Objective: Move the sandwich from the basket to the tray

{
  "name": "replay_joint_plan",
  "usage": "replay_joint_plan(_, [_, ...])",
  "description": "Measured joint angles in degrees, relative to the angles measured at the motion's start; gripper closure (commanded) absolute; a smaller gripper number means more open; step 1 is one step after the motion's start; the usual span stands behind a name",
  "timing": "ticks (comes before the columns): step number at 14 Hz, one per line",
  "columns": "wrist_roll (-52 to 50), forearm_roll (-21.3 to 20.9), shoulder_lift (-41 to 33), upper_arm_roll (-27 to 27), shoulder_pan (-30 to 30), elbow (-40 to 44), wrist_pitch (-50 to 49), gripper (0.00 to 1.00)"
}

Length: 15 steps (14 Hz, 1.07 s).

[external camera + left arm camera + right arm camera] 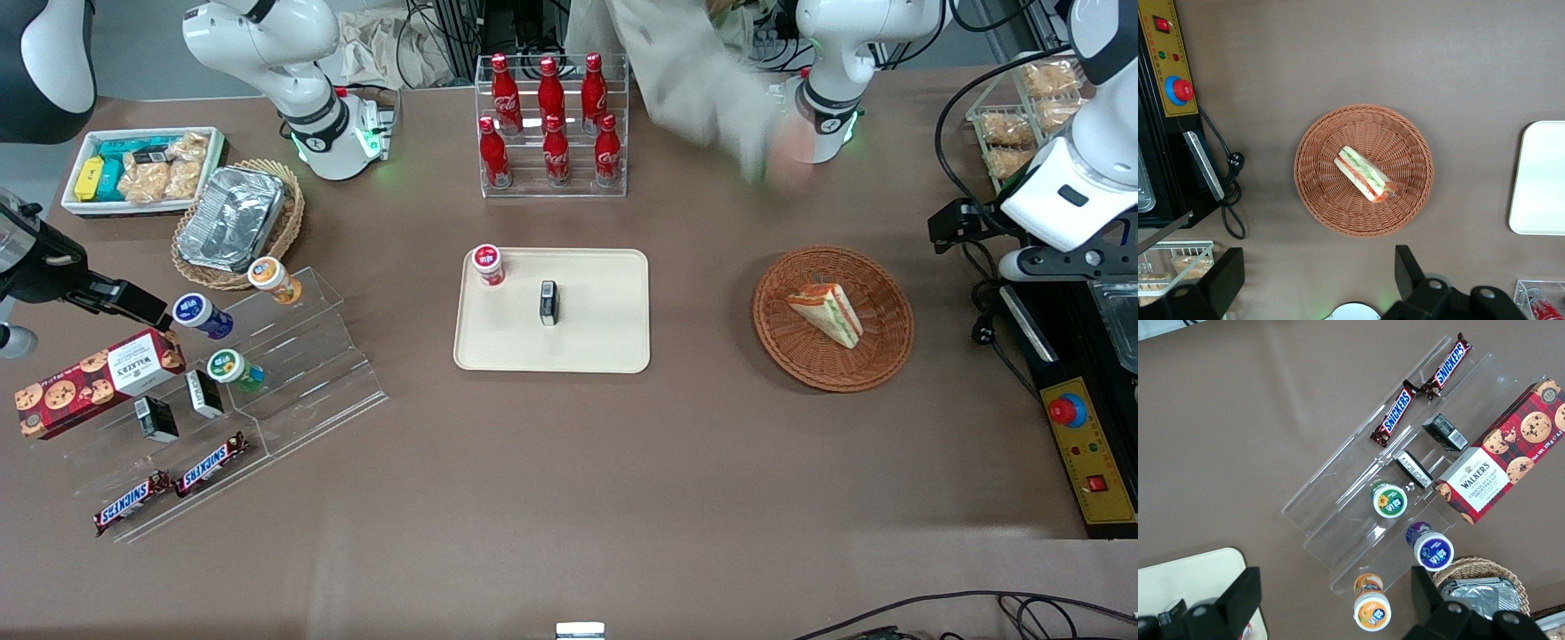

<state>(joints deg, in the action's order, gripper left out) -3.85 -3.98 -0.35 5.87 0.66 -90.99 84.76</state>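
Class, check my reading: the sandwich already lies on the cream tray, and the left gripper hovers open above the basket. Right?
Not quite. In the front view the sandwich lies in the basket, not on the tray. The gripper does hover open above the basket.

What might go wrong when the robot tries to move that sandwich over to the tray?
The sandwich is a soft wedge lying on its side in the basket; the open claw, high above the basket, may squash it or let it slip.

The light basket could shift or lift with the grasp.

The tray already holds a red-capped cup and a small black box, so a careless drop might knock them; the bare part nearer the front camera looks safer.
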Motion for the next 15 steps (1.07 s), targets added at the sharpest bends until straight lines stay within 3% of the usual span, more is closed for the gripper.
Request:
replay_joint_plan(10, [-3.9, 0.0, -0.1, -0.1, -0.1, -3.7, -1.0, 0.00])
replay_joint_plan(15, [-4.6, 1.6, -6.4, -0.2, -0.1, -18.5, 11.1, 0.00])
